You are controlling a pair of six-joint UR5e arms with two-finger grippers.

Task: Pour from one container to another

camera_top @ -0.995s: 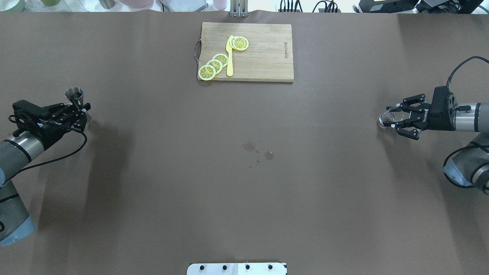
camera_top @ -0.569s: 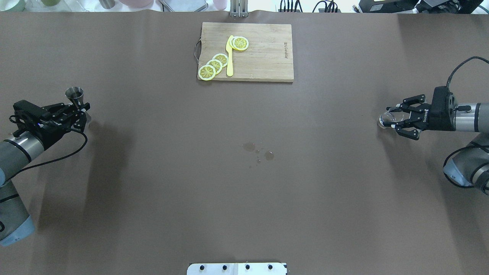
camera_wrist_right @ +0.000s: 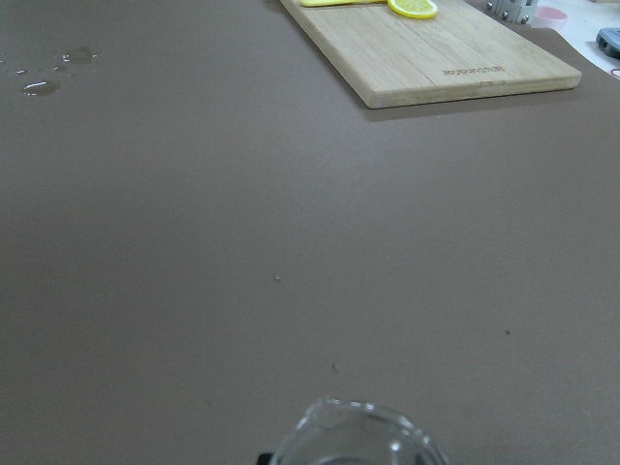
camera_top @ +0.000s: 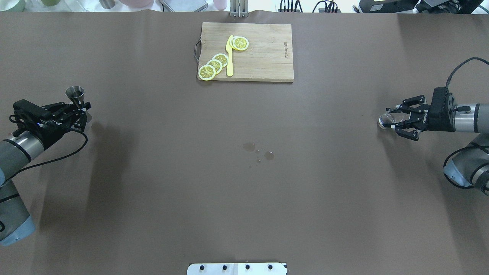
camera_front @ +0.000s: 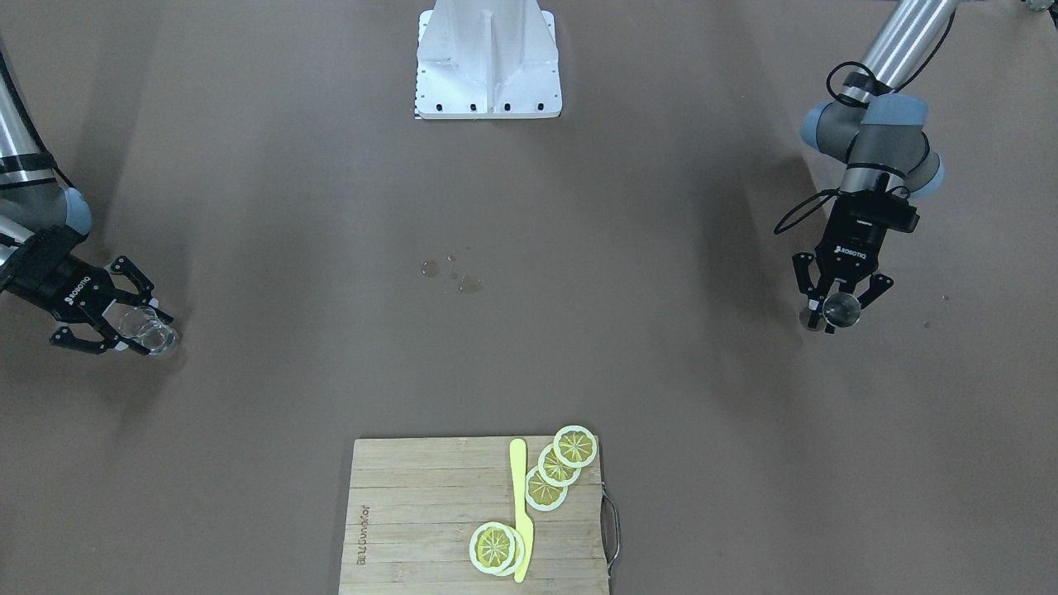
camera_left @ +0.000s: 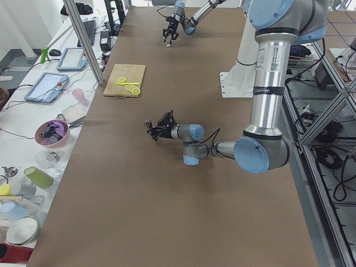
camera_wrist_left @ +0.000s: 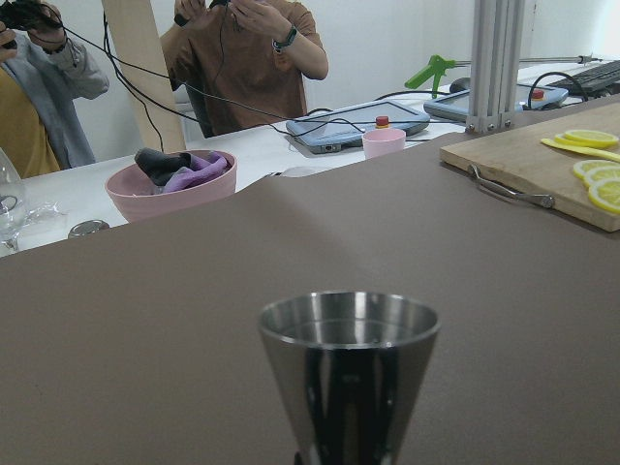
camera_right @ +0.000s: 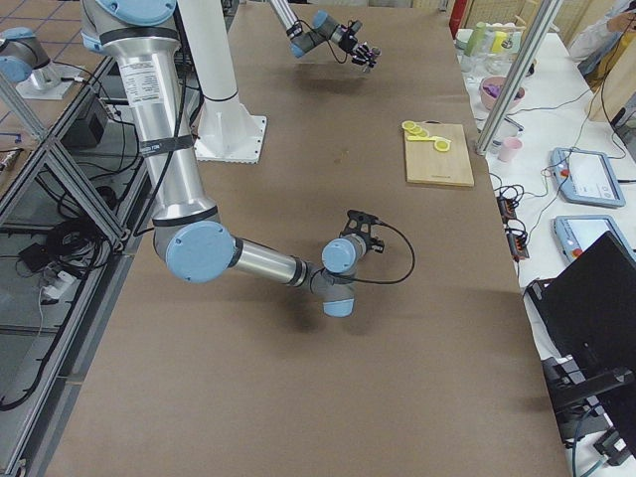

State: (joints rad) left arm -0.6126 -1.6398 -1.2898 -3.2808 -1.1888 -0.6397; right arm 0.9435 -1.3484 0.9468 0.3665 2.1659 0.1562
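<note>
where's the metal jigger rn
In the overhead view the metal jigger is at the far left of the table, between the fingers of the left gripper.

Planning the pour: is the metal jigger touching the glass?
Apart. The overhead view shows the metal jigger near its left edge and the glass near its right, a wide gap between.

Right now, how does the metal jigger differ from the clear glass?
Material: the jigger is opaque, shiny metal, while the glass is transparent.
Shape: the jigger narrows sharply below its wide rim; no such taper shows on the glass.
Place: the jigger is at the left hand, the glass at the right hand.
Shared: both stand mouth-up between a hand's fingers. The contents of either cannot be made out.
</note>
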